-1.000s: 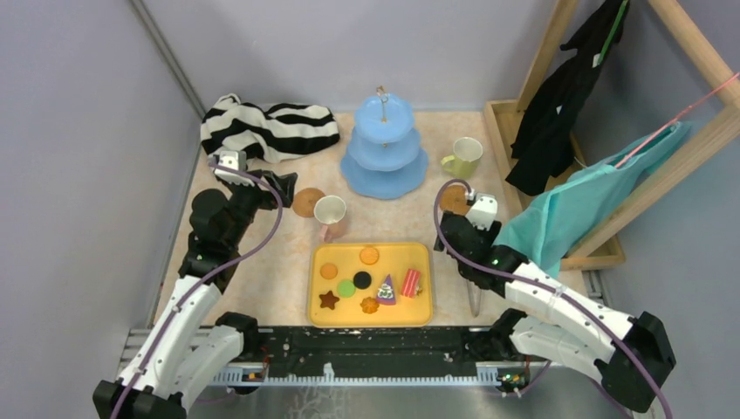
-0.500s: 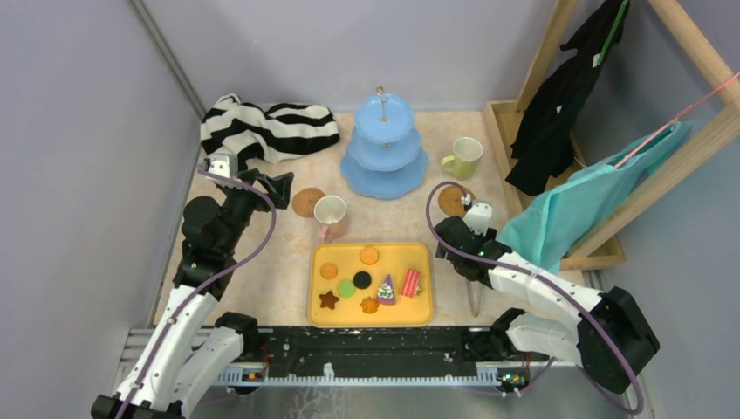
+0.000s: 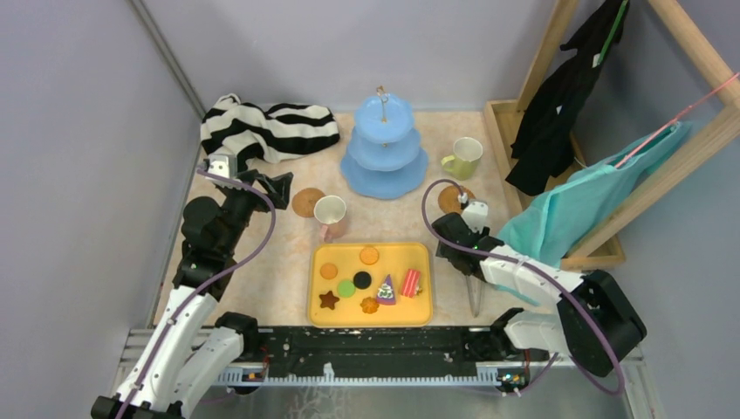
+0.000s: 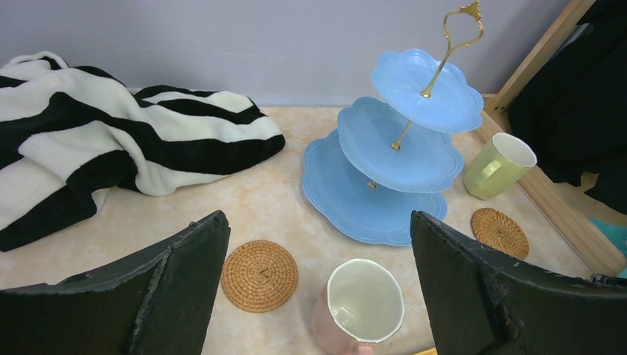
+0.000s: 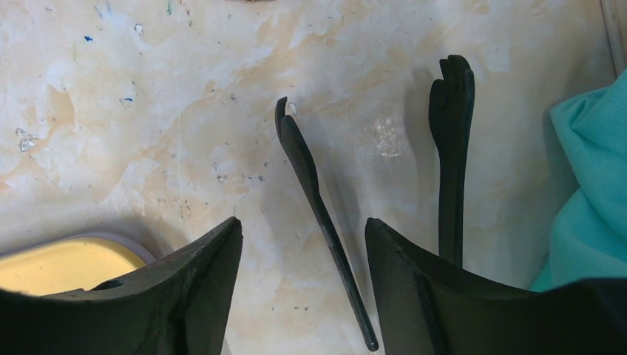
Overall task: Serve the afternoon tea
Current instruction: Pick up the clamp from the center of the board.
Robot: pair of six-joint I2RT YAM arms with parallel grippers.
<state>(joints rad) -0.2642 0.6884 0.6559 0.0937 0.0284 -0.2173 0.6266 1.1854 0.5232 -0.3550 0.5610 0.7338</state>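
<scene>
Table: beige marbled top, grey walls behind and on the left. Wooden rack along the right edge carries a black garment and a teal cloth. Striped cloth is bunched in the far-left corner.

Left gripper: jaws wide apart, holding nothing, hovering near the left edge above the pink-handled cup and left coaster.

Right gripper: pointing down just right of the yellow tray. Jaws partly apart, straddling one arm of the black tongs lying flat on the table. Gap visible on both sides, no grip.

Tea set:
- Blue three-tier stand is upright at the middle of the far edge.
- Yellow-green cup is upright just right of the stand, with the right coaster just in front of it.
- Pink-handled cup is upright beside the left coaster, not on it.
- Toy cookies and cake slices all sit on the tray by the near edge.
</scene>
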